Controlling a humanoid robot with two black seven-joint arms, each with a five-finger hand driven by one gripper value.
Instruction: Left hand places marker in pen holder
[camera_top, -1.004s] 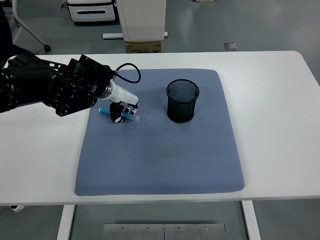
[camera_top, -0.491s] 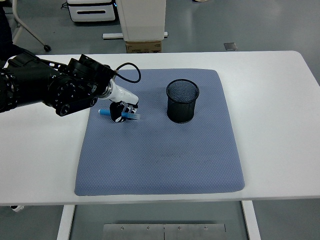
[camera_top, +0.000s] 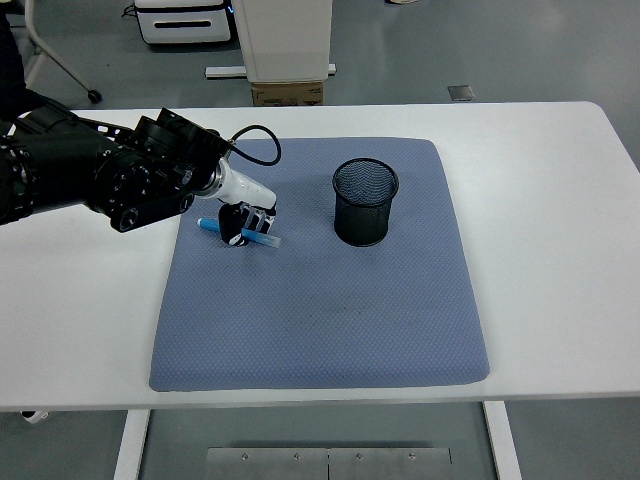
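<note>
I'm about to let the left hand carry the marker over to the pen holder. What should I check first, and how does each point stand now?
1. Left hand closed on the blue marker: ok.
2. Marker lifted off the blue mat: cannot tell.
3. Pen holder upright on the mat: ok.
4. Holder's mouth open, nothing visible inside: ok.
5. Mat between hand and holder bare: ok.
6. Right arm out of the way: ok, not in view.
</note>
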